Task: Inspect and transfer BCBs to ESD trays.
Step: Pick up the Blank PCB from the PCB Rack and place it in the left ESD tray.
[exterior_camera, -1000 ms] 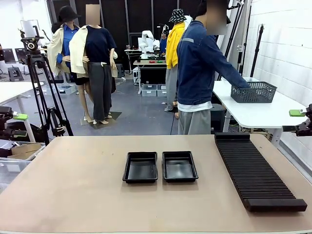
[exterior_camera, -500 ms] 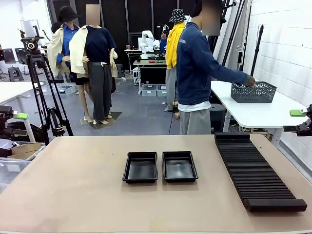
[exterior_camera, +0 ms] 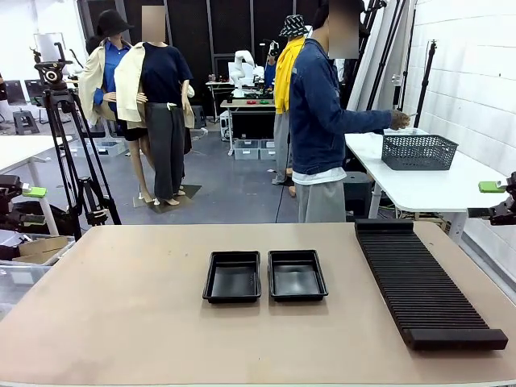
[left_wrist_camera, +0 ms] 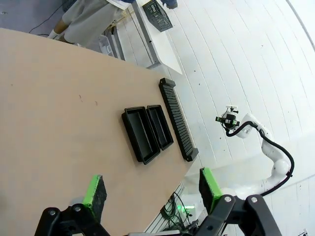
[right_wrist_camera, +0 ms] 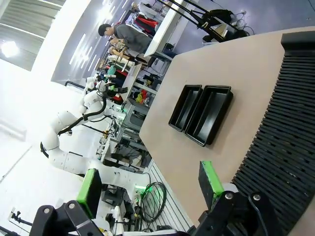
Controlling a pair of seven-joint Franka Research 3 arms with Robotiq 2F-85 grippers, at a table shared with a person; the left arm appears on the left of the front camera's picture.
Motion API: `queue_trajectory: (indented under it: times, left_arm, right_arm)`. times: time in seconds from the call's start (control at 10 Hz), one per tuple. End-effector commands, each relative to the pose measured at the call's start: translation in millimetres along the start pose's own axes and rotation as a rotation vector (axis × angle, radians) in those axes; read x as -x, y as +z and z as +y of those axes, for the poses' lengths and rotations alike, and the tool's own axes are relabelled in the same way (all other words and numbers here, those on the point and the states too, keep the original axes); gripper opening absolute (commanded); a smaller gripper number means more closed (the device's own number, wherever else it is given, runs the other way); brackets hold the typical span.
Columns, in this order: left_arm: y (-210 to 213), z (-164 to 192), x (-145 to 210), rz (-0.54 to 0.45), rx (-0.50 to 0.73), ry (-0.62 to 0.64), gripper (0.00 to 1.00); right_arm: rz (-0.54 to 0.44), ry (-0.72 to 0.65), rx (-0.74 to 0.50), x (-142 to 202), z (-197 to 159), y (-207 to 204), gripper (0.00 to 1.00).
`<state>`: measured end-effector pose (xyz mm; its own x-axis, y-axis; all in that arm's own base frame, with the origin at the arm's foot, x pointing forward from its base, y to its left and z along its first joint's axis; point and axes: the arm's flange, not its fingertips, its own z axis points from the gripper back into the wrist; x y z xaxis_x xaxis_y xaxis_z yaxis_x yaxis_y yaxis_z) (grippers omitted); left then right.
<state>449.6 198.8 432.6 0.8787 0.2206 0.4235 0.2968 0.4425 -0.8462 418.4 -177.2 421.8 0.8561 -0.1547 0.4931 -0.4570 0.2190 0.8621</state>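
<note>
2 shallow glossy black plastic ESD trays, one (exterior_camera: pixel 232 278) and its twin (exterior_camera: pixel 297 276), sit just beside each other at the middle of the beige worktop (exterior_camera: pixel 121 314), with their floors bare. A long black ribbed rack (exterior_camera: pixel 423 282) lies apart to their right. The person stands turned toward a white side table, 1 hand (exterior_camera: pixel 398 119) above the grey perforated plastic basket (exterior_camera: pixel 419 151). Whether it holds a green circuit board cannot be told. The left end effector (left_wrist_camera: pixel 152 189) and right end effector (right_wrist_camera: pixel 149 187) hang raised at either side, jaws apart, gripping nothing. The step looks like waiting for boards. The arms do best parked wide, approaching only once a board lies flat and the hand is clear.
</note>
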Motion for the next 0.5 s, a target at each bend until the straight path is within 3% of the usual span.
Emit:
queue_trajectory:
  times: [0.0, 0.4]
  left_arm:
    - [1.5, -0.4, 0.0, 0.001, -0.007, -0.002, 1.0]
    - [1.5, -0.4, 0.0, 0.001, -0.007, -0.002, 1.0]
  right_arm:
    - [-0.001, 0.0, -0.003, 0.4, -0.1, 0.0, 1.0]
    - [-0.001, 0.0, -0.003, 0.4, -0.1, 0.0, 1.0]
